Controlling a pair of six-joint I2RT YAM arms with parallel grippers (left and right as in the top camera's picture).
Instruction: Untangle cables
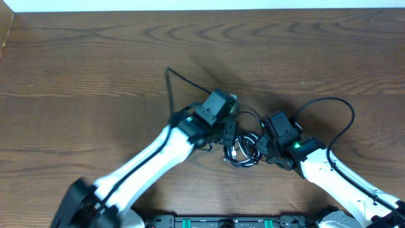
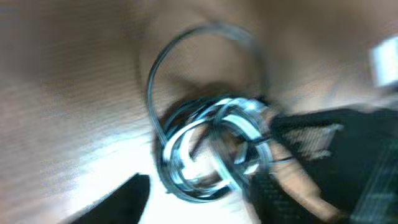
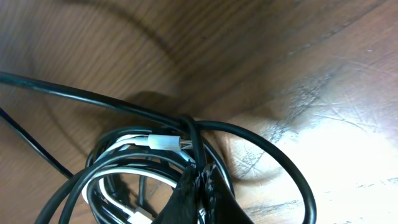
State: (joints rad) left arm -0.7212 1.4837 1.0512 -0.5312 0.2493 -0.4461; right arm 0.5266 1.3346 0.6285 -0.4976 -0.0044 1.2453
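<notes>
Black and white cables [image 3: 165,142] bunched; right claw [image 3: 198,182] pinches them; left claw [image 1: 228,134], can't tell; pulling could tighten the knot.

Two arms: left arm [image 1: 149,155], right arm [image 1: 342,177] — one white cable [image 3: 163,142]; black cable [image 3: 62,89] loops — count unclear; one table [image 1: 76,63].

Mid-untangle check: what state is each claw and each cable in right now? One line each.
Left claw: open, gripping nothing; view blurred.
Right claw: shut on black cable.
Black cable: looped, tangled with white cable, pinched at the right claw's tip.
White cable: coiled inside the black loops, not freed.
</notes>
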